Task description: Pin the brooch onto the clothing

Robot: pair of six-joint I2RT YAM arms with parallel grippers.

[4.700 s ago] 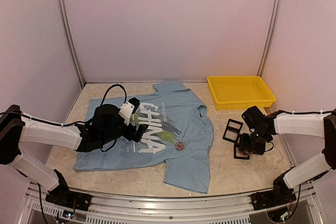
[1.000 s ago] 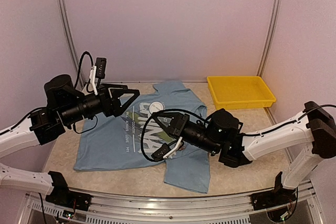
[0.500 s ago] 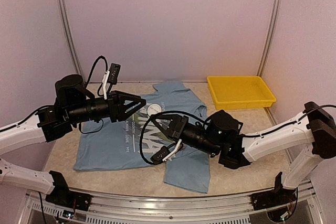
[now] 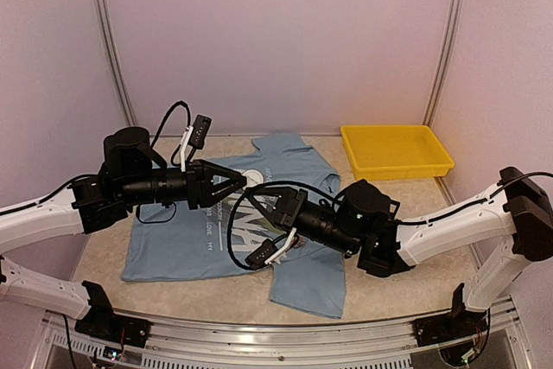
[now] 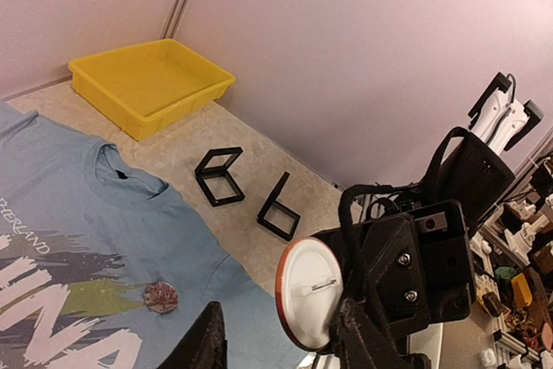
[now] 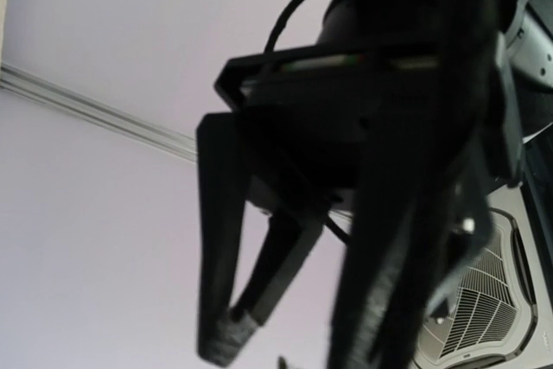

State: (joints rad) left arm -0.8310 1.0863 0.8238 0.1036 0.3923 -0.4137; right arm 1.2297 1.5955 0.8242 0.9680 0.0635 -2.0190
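The clothing, a light blue T-shirt [image 4: 186, 231] with white lettering, lies flat on the table. Both arms meet above its chest. My right gripper [image 4: 257, 196] is shut on the brooch [image 5: 315, 291], holding it in the air. The brooch is a round badge with an orange rim, and its white back and pin face the left wrist camera. My left gripper [image 4: 244, 181] is open and its fingers [image 5: 207, 339] straddle the brooch, with a gap on the left side. In the right wrist view I see only dark blurred fingers against the wall.
A second round badge [image 5: 160, 296], reddish brown, lies on the shirt's chest. A yellow tray [image 4: 397, 151] stands at the back right. Two black square frames [image 5: 218, 175] lie on the table to the right of the shirt, in front of the tray.
My left arm has risen to the brooch and its jaws have narrowed around it. The right arm has risen and swung far left, now holding the brooch.
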